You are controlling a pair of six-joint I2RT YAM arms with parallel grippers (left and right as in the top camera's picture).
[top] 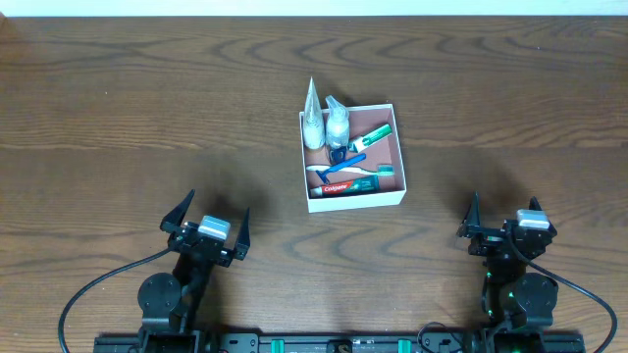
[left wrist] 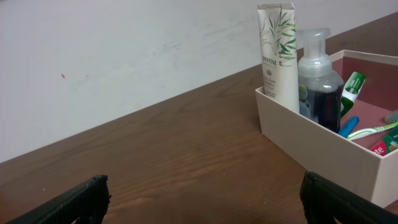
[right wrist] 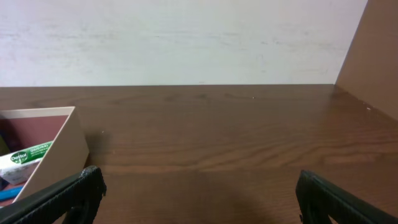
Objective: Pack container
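The container, a shallow square box with white walls and a pink-brown inside, sits at the table's middle. In it stand a white Pantene tube and a foam pump bottle. A green Dettol pack, a toothbrush and a red Colgate tube lie in it too. My left gripper is open and holds nothing, near the front edge, left of the box. My right gripper is open and holds nothing, front right of it. The left wrist view shows the container, the tube and the bottle beyond my left gripper.
Dark wood tabletop spreads all round the box, with a pale wall behind it. A brown panel rises at the far right in the right wrist view, where the container's corner shows left of my right gripper.
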